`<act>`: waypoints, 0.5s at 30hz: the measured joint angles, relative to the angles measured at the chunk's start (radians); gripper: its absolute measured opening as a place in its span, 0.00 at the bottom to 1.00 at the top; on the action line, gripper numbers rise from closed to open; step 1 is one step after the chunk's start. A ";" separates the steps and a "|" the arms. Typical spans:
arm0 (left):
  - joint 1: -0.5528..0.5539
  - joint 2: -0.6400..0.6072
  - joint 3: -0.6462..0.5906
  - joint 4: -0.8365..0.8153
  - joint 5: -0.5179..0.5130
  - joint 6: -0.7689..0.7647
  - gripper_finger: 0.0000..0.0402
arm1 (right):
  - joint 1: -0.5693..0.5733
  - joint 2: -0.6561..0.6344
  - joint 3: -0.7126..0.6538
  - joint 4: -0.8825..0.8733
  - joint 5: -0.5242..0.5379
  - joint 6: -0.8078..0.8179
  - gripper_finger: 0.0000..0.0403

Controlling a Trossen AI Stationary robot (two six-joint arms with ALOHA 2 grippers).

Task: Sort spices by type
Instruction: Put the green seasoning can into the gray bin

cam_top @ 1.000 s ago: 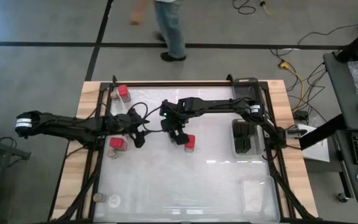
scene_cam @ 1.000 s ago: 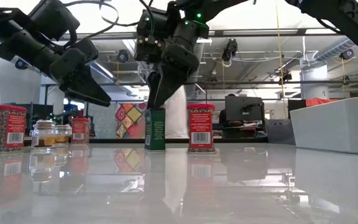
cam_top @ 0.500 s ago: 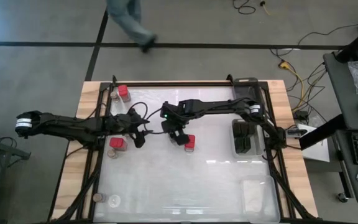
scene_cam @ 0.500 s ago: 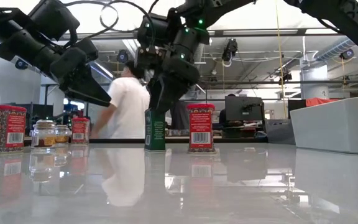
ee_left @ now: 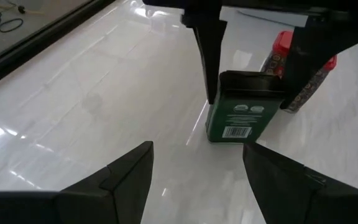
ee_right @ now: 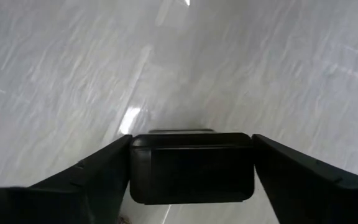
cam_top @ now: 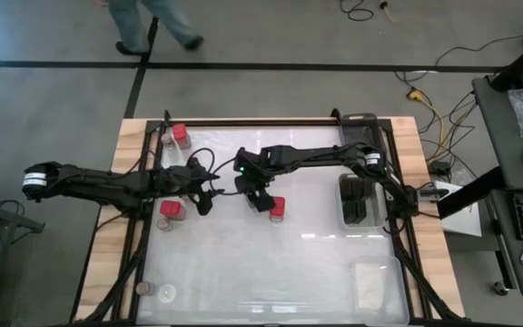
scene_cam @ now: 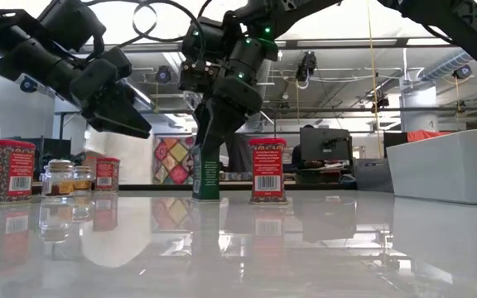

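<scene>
At the table's far left, the low view shows a large red tin with a small round jar just beside it, a second jar behind that, and a smaller-looking red tin farther back. From above, one red-topped tin stands near the far left corner, another red tin sits by the left edge at mid-table, and two tiny jars rest near the front left corner.

The left gripper reaches in from the left and hovers above the white tabletop, close to the centre. Its fingers are spread apart with nothing between them, and its wrist camera looks straight at the dark green tin just ahead.

That tin stands upright near the middle of the table. The right gripper comes down on it from above, and its two fingers flank the tin's top; in the right wrist view the dark lid fills the gap between the fingers, which press against its sides.

Just beside the green tin, to its right, stands a red tin, upright and apart from it.

Farther right, a clear tray near the right edge holds dark blocks. Another clear tray lies near the front right corner.
</scene>
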 joint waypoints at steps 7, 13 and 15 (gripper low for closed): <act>-0.004 -0.004 0.000 0.000 0.067 0.012 0.58 | 0.002 0.000 0.000 -0.002 0.000 0.006 0.66; -0.004 -0.043 0.000 0.005 0.248 0.020 0.58 | 0.015 -0.024 -0.001 -0.024 -0.047 0.005 0.68; -0.004 -0.077 0.000 0.004 0.344 0.052 0.58 | 0.033 -0.055 -0.001 -0.022 -0.052 0.004 0.67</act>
